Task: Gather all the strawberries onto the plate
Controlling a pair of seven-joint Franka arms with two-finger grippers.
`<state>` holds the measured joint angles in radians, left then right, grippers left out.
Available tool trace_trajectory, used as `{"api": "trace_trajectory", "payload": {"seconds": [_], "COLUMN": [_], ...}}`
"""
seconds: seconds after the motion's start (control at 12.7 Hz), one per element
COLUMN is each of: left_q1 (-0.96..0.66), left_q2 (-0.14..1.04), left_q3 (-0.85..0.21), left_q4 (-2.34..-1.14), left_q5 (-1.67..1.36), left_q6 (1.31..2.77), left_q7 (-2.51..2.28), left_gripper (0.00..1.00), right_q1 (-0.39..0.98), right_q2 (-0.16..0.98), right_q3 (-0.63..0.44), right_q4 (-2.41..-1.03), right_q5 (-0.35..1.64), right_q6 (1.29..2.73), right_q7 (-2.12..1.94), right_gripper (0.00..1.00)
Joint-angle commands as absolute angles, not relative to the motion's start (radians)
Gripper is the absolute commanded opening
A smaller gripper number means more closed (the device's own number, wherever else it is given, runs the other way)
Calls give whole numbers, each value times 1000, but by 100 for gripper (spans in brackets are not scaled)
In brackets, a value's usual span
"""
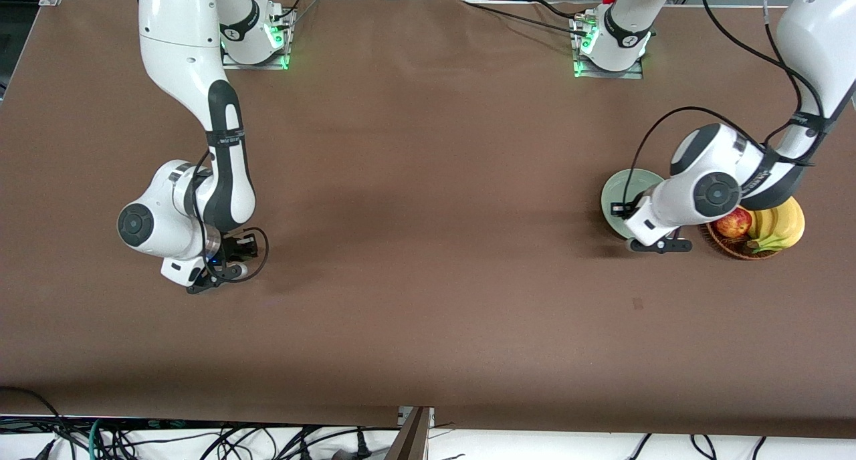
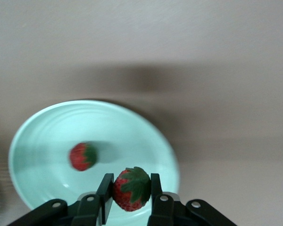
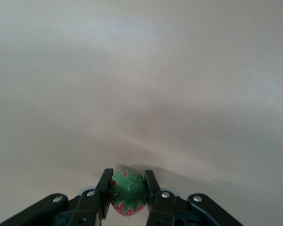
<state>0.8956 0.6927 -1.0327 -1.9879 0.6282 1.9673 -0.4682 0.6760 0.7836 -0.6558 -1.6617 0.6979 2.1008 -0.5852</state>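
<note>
Brown cloth covers the whole table (image 1: 428, 259), and most of it lies bare between my two arms, so the middle and the edge nearest the front camera give wide open room. My left gripper (image 2: 130, 192) hangs over the plate (image 1: 618, 182), which sits toward the left arm's end of the table, well in from every edge; its fingers (image 2: 105, 190) are pinched on a strawberry (image 2: 131, 189), green top showing, held above the plate's rim on the side nearer the front camera. A second strawberry (image 2: 82, 156) lies loose on the pale mint surface inside the plate, apart from the one I hold and clear of the rim. Just beside the plate, toward the left arm's end, stands a wicker basket (image 1: 735, 249) with a red apple (image 1: 733, 223) and bananas (image 1: 779, 227) in it; the two rims look close together, though my forearm covers the gap, so I cannot tell whether they touch. My right gripper (image 3: 127, 195) is down low at the table toward the right arm's end, well away from that end's edge and from the edge nearest the front camera, with its fingers (image 3: 104, 193) pressed onto the third strawberry (image 3: 127, 194). Around that fruit the cloth is plain and unbroken on all sides. Both arm bases stand along the table's edge farthest from the front camera.
</note>
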Motion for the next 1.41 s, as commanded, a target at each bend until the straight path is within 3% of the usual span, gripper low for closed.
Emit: {"api": "trace_trajectory", "payload": {"seconds": [0.0, 0.39, 0.47, 0.55, 0.78, 1.02, 1.33], "left_q1": [928, 916, 905, 904, 908, 916, 1031], "left_q2": [693, 710, 710, 709, 700, 667, 652], "left_q3": [-1004, -999, -999, -999, -1000, -1026, -1175], "left_q4": [-2017, -2020, -2020, -2020, -2014, -2002, -1979], "left_q5": [652, 676, 676, 676, 676, 663, 657], "left_q6": [1982, 1982, 1982, 1980, 1968, 1948, 1957], "left_q7": [-387, -391, -390, -385, -361, -359, -399], "left_gripper": [24, 29, 50, 100, 100, 100, 100], "right_q1": [696, 732, 741, 756, 840, 945, 1095], "right_q2": [764, 765, 772, 773, 808, 844, 975], "right_q3": [-647, -467, -431, -398, -318, -314, -314], "right_q4": [-1557, -1425, -1401, -1394, -1394, -1393, -1309], "right_q5": [709, 742, 742, 742, 735, 733, 733], "right_q6": [1979, 1980, 1993, 2055, 2257, 2391, 2632], "right_q7": [-377, 157, 252, 337, 545, 662, 915], "right_gripper": [20, 21, 21, 21, 21, 24, 25]}}
